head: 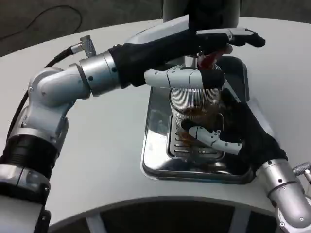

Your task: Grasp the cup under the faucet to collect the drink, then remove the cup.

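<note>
Honestly, the white tabletop carries a steel drip tray, and the clear ribbed cup is held upright above its grate under the red faucet lever, mouth up, long axis vertical. Right hand, from 4 o'clock, has fingers wrapped round it; left hand, from 10 o'clock, reaches over the lever, its grip unclear. Risk: squeezing or tilting could slosh the brown drink.

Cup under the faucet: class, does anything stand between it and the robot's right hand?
Nothing visible does. The right hand already has its fingers wrapped on the clear cup over the metal drip tray; the left hand reaches above it.
</note>
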Tool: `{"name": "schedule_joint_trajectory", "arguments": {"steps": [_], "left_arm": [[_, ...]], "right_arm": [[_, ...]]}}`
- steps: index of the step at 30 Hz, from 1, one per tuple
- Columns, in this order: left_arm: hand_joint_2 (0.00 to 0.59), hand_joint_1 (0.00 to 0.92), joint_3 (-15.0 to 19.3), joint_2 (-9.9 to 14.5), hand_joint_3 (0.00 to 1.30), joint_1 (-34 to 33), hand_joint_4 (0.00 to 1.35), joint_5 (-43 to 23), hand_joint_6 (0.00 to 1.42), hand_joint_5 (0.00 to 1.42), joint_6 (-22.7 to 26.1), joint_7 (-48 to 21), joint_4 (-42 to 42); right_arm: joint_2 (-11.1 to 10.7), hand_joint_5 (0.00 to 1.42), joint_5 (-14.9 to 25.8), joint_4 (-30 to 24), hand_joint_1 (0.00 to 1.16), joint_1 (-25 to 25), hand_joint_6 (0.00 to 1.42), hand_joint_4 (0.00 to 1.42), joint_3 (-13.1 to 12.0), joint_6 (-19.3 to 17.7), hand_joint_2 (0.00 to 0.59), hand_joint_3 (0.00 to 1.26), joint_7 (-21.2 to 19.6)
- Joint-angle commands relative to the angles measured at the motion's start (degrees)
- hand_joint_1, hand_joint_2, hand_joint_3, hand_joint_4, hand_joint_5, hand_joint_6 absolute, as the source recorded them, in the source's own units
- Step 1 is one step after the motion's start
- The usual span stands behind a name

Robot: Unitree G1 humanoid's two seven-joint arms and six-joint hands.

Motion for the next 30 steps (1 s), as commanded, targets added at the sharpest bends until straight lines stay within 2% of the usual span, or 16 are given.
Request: {"name": "schedule_joint_trajectory", "arguments": {"steps": [1, 13, 26, 30], "left_arm": [[0.082, 0.000, -0.76, -0.27, 0.18, -0.38, 0.06, 1.73, 0.06, 0.08, 0.04, -0.21, 1.05], [0.081, 0.000, -0.79, -0.30, 0.18, 0.11, 0.06, 1.57, 0.06, 0.08, 0.29, -0.19, -0.31], [0.077, 0.000, -0.87, 0.00, 0.18, 1.15, 0.07, 1.78, 0.06, 0.08, 0.88, -0.03, -2.04], [0.077, 0.000, -1.02, 0.17, 0.18, 1.33, 0.07, 2.19, 0.06, 0.08, 0.77, 0.27, -2.13]], "right_arm": [[0.73, 0.08, 0.47, 1.32, 0.70, 0.08, 0.06, 0.02, 0.72, -0.44, 0.209, 0.02, -0.13], [1.33, 0.16, -0.02, 0.47, 0.72, 0.92, 0.15, 0.11, 1.81, -0.48, 0.222, 0.09, -1.22], [3.64, 0.23, -1.97, 1.16, 0.72, 0.74, 0.24, 0.17, 4.00, -0.87, 0.222, 0.13, -4.76], [4.28, 0.28, -2.84, 1.90, 0.74, 1.21, 0.28, 0.23, 4.58, -1.57, 0.217, 0.17, -6.54]]}}
